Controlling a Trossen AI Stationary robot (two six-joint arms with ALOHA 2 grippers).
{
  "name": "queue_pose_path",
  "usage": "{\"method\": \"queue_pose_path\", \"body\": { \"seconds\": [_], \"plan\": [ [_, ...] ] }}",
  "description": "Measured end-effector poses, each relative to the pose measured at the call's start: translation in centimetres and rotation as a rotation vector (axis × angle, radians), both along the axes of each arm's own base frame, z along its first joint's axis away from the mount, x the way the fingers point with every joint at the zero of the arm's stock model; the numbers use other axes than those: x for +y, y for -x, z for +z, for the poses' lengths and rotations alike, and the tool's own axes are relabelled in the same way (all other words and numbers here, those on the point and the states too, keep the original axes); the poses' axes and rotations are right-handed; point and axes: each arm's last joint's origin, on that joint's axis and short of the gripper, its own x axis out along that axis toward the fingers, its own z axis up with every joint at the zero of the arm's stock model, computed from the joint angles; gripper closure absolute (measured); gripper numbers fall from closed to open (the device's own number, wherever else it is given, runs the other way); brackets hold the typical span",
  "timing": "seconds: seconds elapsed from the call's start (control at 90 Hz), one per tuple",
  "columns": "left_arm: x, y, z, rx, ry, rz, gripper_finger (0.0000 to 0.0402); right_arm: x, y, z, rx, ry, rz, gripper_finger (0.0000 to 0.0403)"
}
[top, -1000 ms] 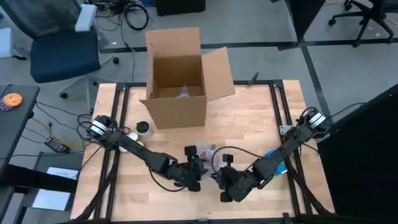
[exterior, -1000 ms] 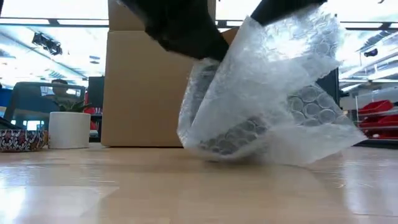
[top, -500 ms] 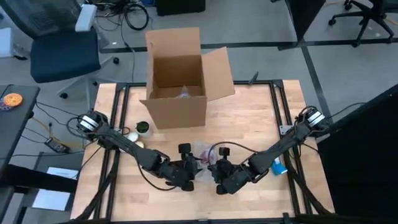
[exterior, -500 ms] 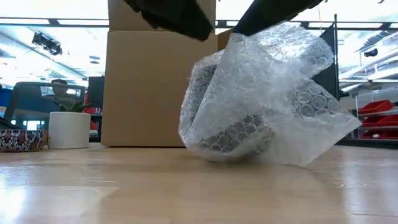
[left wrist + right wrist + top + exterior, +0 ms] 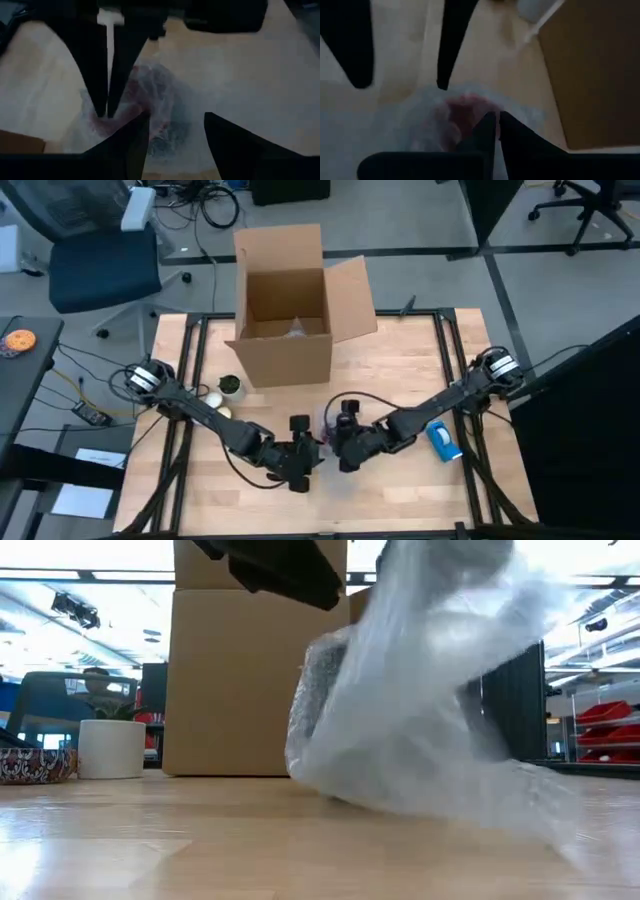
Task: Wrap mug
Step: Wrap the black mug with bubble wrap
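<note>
The mug [image 5: 146, 95] shows only as a reddish shape inside a bundle of clear bubble wrap [image 5: 420, 730], which rests on the table near its middle front [image 5: 327, 420]. My right gripper [image 5: 496, 116] is shut on the wrap, right above the bundle. My left gripper [image 5: 175, 116] hangs open just over the bundle on its left side [image 5: 303, 452], its fingers apart and touching nothing. In the low view it is the dark shape [image 5: 285, 565] above the wrap. My right gripper pinches a loose flap of the bubble wrap [image 5: 482, 107] between its two fingers, coming from above and slanting in from the table's right. The flap is drawn upward [image 5: 440, 600], while the wrap's lower part with the mug stays on the table.
An open cardboard box [image 5: 285, 310] stands at the far middle of the table. A small white pot [image 5: 110, 748] and a patterned bowl [image 5: 30, 765] are at the left. A blue object [image 5: 443, 438] lies at the right. Bare wood lies in front of the bundle.
My right gripper has gone toward the table's far edge and left, carrying the wrap's flap up and over the bundle; the flap now streams blurred across the bundle. My left gripper has risen off the wrap and drawn slightly toward the near left. The bundle's base has stayed put.
</note>
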Motion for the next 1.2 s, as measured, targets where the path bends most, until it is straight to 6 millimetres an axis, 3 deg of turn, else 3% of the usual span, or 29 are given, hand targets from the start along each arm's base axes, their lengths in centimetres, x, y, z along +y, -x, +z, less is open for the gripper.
{"method": "queue_pose_path", "body": {
  "seconds": [0.189,0.433,0.544,0.633,0.8,0.978,1.2],
  "plan": [
    [0.3,0.0,-0.2,0.016,-0.010,0.006,0.0229,-0.3,0.1,0.2,0.032,0.047,0.042,0.0403],
    [0.4,-0.2,-0.3,0.012,0.010,0.025,0.0229,1.0,2.5,4.5,-0.103,0.039,0.093,0.0403],
    [0.2,-0.4,-0.5,0.001,0.035,0.042,0.0229,2.4,4.2,6.5,-0.171,0.008,0.144,0.0403],
    [0.0,-0.6,-0.9,-0.005,0.059,0.056,0.0229,4.1,5.1,7.0,-0.194,-0.053,0.219,0.0403],
    [-1.4,-0.4,-1.9,-0.007,0.148,0.094,0.0229,7.2,6.0,5.4,-0.114,-0.243,0.350,0.0403],
    [-3.9,0.7,-2.9,0.006,0.244,0.110,0.0229,10.9,7.0,2.7,-0.044,-0.312,0.414,0.0402],
    [-4.7,0.9,-3.3,0.007,0.231,0.077,0.0229,13.5,5.9,-0.6,-0.054,-0.389,0.420,0.0380]
  ]
}}
